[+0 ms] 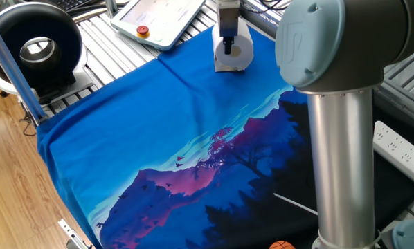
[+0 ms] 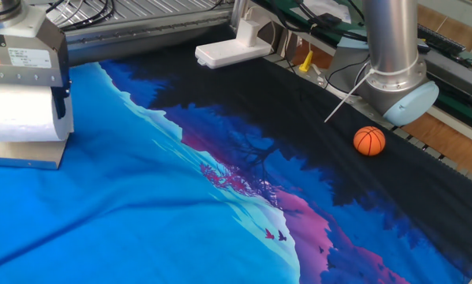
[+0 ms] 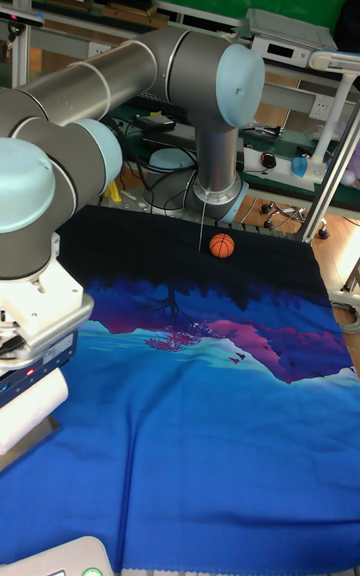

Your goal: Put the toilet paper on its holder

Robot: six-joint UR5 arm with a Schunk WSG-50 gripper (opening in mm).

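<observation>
Risk at this moment lay in the release. The plump white roll of soft tissue [image 2: 19,125] hung in the two-finger gripper [image 1: 226,43] at the far corner of the blue-and-purple landscape cloth [image 1: 193,138], just above the flat pale base of the small metal holder [image 2: 27,153]. The jaws were closed on the roll, one black finger showing against its round end in one fixed view. If the hollow core was not threaded onto the holder's bar, letting go would probably drop the roll beside the stand or let it roll across the cloth. Pressing down while misaligned could also tip or shove the light stand, since nothing appeared to fix it.

Much stayed hidden. The holder's upright and bar could not be made out in any view; only the base showed under the roll, so whether the core was already on the bar could not be told. The gripper's grey body [image 2: 27,55] covered the roll's top, and the tall fixed view cut the roll [image 3: 30,406] off at the frame edge. A small orange ball [image 2: 369,140] lay well apart near the arm's base.
</observation>
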